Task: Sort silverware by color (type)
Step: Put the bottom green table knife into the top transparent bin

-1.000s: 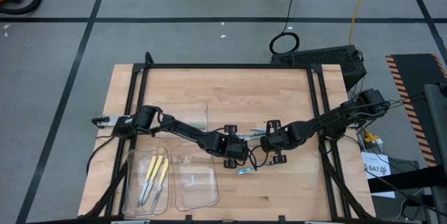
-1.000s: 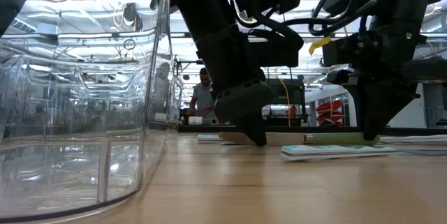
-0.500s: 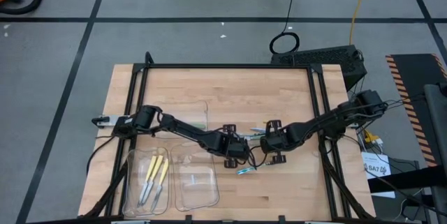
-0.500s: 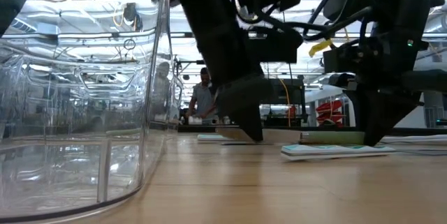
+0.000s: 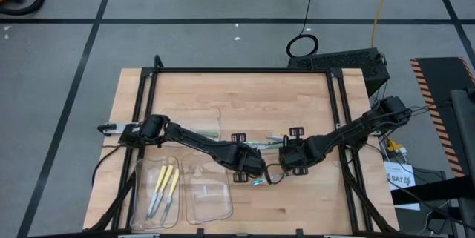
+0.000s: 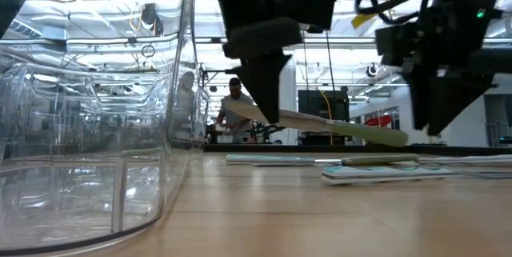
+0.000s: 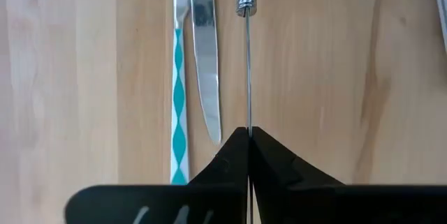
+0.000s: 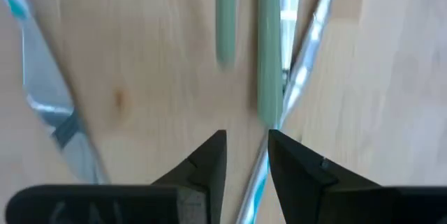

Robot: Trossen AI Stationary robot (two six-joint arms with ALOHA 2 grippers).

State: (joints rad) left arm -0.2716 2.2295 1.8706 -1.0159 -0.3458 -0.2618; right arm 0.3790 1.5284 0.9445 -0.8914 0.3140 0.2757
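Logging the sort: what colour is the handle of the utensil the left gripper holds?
Pale green handle, clearest in the low view.

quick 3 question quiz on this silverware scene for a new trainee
1. True or false: the left claw is shut on a green-handled utensil.
2. Which utensils lie in the leftmost tray? A yellow, B blue, C green.
3. Fill in: the held utensil hangs ___ the table, tilted.

Key: 1 true. 2 A, the yellow utensils. 3 above.
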